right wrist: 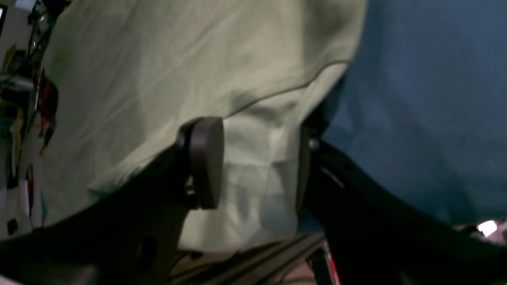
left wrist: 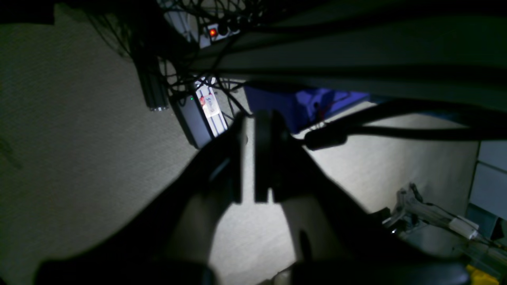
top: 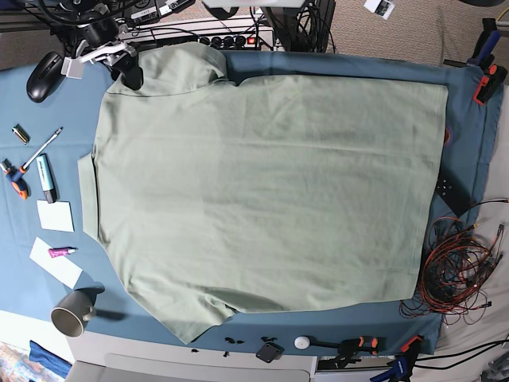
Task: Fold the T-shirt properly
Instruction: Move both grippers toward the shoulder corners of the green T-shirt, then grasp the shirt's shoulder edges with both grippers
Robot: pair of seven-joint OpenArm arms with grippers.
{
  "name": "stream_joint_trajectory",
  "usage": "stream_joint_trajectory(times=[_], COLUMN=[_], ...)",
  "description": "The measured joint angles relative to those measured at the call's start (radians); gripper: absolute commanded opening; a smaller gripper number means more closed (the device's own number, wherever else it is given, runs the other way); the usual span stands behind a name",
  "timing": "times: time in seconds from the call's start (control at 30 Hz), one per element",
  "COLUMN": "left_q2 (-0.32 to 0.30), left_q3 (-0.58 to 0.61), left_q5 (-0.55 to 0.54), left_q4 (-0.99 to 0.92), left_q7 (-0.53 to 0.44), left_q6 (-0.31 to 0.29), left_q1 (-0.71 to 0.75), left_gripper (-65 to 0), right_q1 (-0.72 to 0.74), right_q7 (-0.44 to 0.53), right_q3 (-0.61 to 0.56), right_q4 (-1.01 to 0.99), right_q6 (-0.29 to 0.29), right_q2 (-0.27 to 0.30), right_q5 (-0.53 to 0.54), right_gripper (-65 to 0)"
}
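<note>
Robotics lab or workshop bench. Surface draped in teal-blue cloth (top: pixel 465 119), edged with clamps (top: pixel 485 48); tangled red-orange wire bundle (top: pixel 457 274), power strip (top: pixel 238 38), computer mouse (top: pixel 40 65), screwdriver (top: pixel 16 178), markers (top: pixel 46 178), paper notes (top: pixel 54 216) and grey mug (top: pixel 73 312) alongside.

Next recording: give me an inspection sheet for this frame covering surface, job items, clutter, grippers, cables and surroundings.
Surface: teal table cloth covers the table.
Job's things: T-shirt spread flat, back up, not yet folded; one sleeve reaches the far edge.
Clutter: mug, pens, paper notes, computer mouse on one side; clamps at the edges.
Grippers: right gripper open, straddling the sleeve's hem; left gripper shut, past the table edge over the floor.
Cables: red wire bundle beside the shirt hem.
Surroundings: power strip behind the table.
</note>
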Motion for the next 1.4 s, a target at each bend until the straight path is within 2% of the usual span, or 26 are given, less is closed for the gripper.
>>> stream_joint_trajectory(times=[0.23,0.43,0.53,0.57,0.63,0.7,0.83,0.93,1.03,1.17,1.27,1.4], left_q2=[0.002,-0.026,-0.028,-0.028,-0.029,-0.031,-0.031,-0.037,-0.036,-0.042,-0.059,-0.077], left_q3=[0.000,0.000,0.000,0.000,0.000,0.000,0.001,-0.003,-0.037,-0.136,-0.245,-0.404], left_q5=[0.000,0.000,0.000,0.000,0.006,0.011,0.011,0.027,0.043,-0.019,-0.077,-0.211], left_q4=[0.000,0.000,0.000,0.000,0.000,0.000,-0.001,-0.001,-0.002,-0.002,0.005,0.020], left_q7=[0.000,0.000,0.000,0.001,0.001,0.006,0.030,0.042,0.076,0.136,0.166,0.187], left_q6=[0.005,0.094,0.090,0.090,0.090,0.095,0.207,0.284,0.285,0.285,0.247,0.178], left_q1=[-0.035,-0.052,-0.068,-0.077,-0.095,-0.111,-0.136,-0.168,-0.214,-0.255,-0.255,-0.257], left_gripper=[-59.3,-59.3,-59.3,-59.3,-59.3,-56.1,-43.7,-42.0,-42.0,-42.0,-42.0,-42.0], right_q1=[-0.028,-0.048,-0.047,-0.047,-0.044,-0.044,-0.044,-0.044,-0.044,-0.044,-0.043,-0.044], right_q7=[-0.048,-0.044,-0.045,-0.045,-0.051,-0.072,-0.074,-0.074,-0.074,-0.074,-0.073,-0.071], right_q3=[0.000,0.000,0.001,0.001,0.001,0.001,0.001,0.001,0.001,0.001,0.001,0.001], right_q4=[0.005,0.009,0.009,0.009,0.008,0.008,0.006,0.006,0.006,0.006,0.006,0.006], right_q6=[0.010,0.015,0.016,0.015,0.006,0.008,0.008,0.008,0.008,0.008,0.010,0.012], right_q2=[0.000,0.000,0.000,0.000,0.000,0.000,0.000,0.000,0.000,0.000,0.000,0.000], right_q5=[0.025,0.017,0.016,0.016,0.002,-0.007,-0.013,-0.014,-0.013,-0.014,-0.029,-0.029], right_gripper=[-37.9,-37.9,-38.5,-42.2,-54.3,-63.9,-65.0,-65.0,-65.0,-65.0,-65.0,-65.0])
